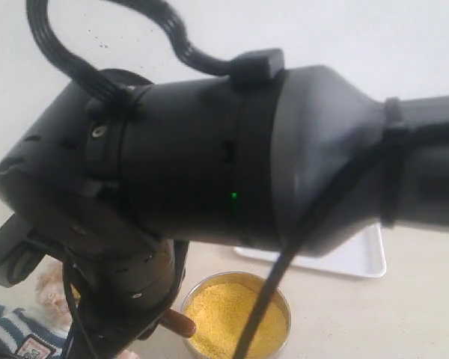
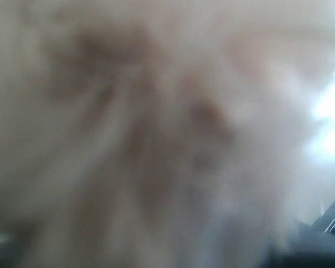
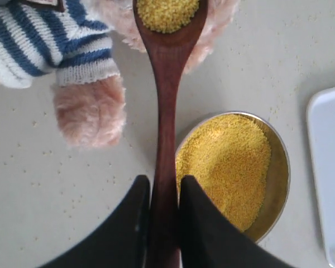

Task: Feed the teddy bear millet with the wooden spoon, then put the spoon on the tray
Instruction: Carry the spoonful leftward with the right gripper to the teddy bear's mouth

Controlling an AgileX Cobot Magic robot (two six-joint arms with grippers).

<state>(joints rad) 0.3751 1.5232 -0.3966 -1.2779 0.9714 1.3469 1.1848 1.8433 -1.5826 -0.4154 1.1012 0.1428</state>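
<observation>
My right gripper [image 3: 164, 181] is shut on the handle of the wooden spoon [image 3: 164, 111]. The spoon's bowl carries a heap of millet [image 3: 166, 14] and sits against the teddy bear's pale fur beside its striped shirt [image 3: 44, 39]. One furry paw [image 3: 89, 109] rests on the table. More millet [image 3: 226, 162] fills the round metal bowl [image 3: 282, 167] just beside the handle. The white tray [image 3: 330, 162] lies beyond the bowl. Blurred fur of the teddy bear [image 2: 156, 134] fills the left wrist view and hides the left jaws.
A thick black arm [image 1: 232, 157] blocks most of the exterior view. Below it show the millet bowl [image 1: 224, 310], the tray's corner [image 1: 363, 258], the spoon's handle end [image 1: 178, 323] and the bear's striped shirt [image 1: 11, 329]. Loose grains dot the table [image 3: 33, 184].
</observation>
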